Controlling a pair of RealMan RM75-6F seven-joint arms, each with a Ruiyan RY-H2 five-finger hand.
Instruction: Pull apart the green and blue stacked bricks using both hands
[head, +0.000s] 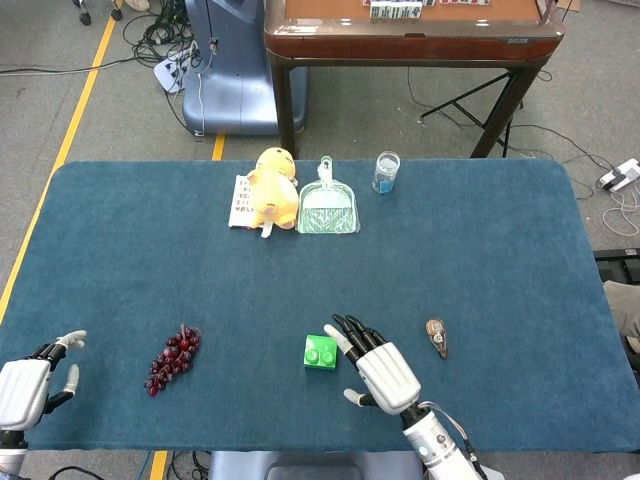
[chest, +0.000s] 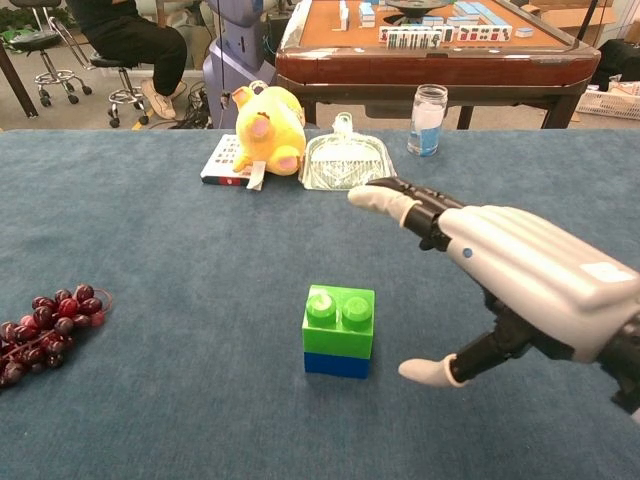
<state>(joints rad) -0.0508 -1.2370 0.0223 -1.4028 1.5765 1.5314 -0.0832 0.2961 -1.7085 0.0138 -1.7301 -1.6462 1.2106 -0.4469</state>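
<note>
While the green brick (head: 321, 352) sits near the middle of the desk's near edge in the head view, the right hand (head: 378, 366) lies just beside it on the side toward the desk's right edge, fingers spread and holding nothing, fingertips reaching past the brick's far right corner without plainly touching it. From this height only the green top shows; the blue brick under it is hidden. The left hand (head: 28, 378) hangs at the desk's near left corner, also released and empty, well apart from the stack, with the grapes (head: 173, 358) lying between it and the brick. In the chest view the stack reads clearly: the green brick (chest: 339, 319) sits upright on the blue brick (chest: 336, 363), and its two studs run side by side, so the long axis lies parallel to the near edge. The right hand (chest: 520, 275) looms on the stack's right, its long fingers arched above and behind brick height and its thumb low near the blue layer, with a gap showing. The left hand is out of this view. By my judgement the right hand is far nearer, and the brick lies to its left.
</note>
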